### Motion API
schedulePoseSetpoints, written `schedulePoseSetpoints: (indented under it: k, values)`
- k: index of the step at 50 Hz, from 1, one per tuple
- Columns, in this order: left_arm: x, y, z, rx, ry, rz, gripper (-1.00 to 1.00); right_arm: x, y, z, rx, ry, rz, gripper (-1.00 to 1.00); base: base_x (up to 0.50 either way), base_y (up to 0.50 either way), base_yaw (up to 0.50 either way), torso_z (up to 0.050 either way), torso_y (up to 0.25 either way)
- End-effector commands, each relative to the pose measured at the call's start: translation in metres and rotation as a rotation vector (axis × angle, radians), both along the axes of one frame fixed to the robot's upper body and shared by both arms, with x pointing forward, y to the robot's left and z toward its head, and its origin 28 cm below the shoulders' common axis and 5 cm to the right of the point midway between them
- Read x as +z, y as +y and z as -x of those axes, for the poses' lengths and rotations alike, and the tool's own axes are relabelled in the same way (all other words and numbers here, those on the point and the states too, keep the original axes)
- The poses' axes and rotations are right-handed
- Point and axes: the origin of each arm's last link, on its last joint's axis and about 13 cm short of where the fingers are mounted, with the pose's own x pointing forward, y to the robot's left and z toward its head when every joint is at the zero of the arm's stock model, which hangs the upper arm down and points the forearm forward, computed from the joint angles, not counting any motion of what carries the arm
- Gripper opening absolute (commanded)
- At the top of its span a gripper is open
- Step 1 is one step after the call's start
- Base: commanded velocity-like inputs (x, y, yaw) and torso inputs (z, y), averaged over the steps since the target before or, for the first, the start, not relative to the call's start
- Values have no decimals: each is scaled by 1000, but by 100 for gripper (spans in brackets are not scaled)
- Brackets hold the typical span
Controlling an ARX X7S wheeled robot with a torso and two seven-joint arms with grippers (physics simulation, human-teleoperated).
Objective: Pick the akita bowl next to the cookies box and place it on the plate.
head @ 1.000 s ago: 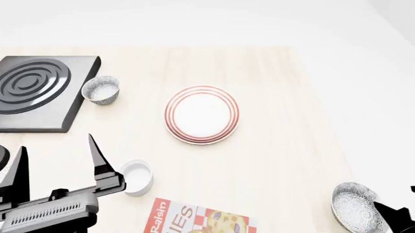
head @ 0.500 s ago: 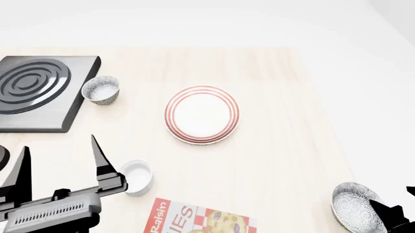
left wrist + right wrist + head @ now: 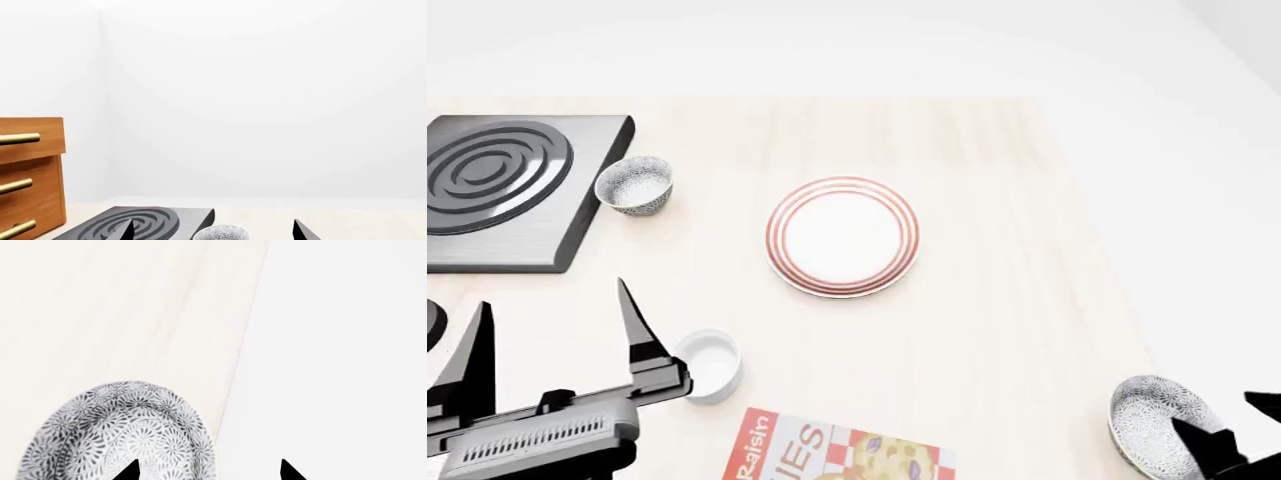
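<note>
Since the frame a second earlier, the right gripper (image 3: 1228, 440) has crept slightly inward and downward toward the akita bowl (image 3: 1152, 428) at the desk's (image 3: 988, 330) right edge, near the cookies box (image 3: 834, 450); all else is unmoved. Progress: early approach only; the bowl rests on the desk, ungrasped, well apart from the empty plate (image 3: 842, 236), so grasp, lift, carry and placement all remain. The head view alone shows plate, box and white cup (image 3: 707, 364); the left wrist view also shows stove plate (image 3: 501, 185) and second speckled bowl (image 3: 635, 184). The right wrist view alone shows the fingers (image 3: 130, 471) spread, one tip over the bowl's rim, the other beyond the desk edge. The left gripper (image 3: 554, 355) hangs idle, fingers spread.
</note>
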Motion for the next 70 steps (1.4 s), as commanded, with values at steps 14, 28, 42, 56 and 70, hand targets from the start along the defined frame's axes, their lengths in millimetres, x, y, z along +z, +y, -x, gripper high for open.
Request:
schedulePoseSetpoints:
  k: [14, 28, 42, 56, 70]
  values:
    - [-2, 1, -2, 20, 1, -19, 100, -19, 1, 0, 7, 21, -37, 100, 0, 0, 0, 0, 0]
    - [-3, 1, -3, 18, 6, -19, 100, -23, 0, 2, 6, 34, -46, 100, 0, 0, 0, 0, 0]
    - [-3, 1, -3, 18, 9, -20, 100, -31, -2, 5, -15, 54, -6, -100, 0, 0, 0, 0, 0]
    - [-3, -1, -2, 16, 13, -25, 100, -2, 0, 2, 36, -47, 221, -100, 0, 0, 0, 0, 0]
    - [-2, 0, -2, 19, 9, -24, 100, 83, 79, -25, 347, -532, 496, -100, 0, 0, 0, 0, 0]
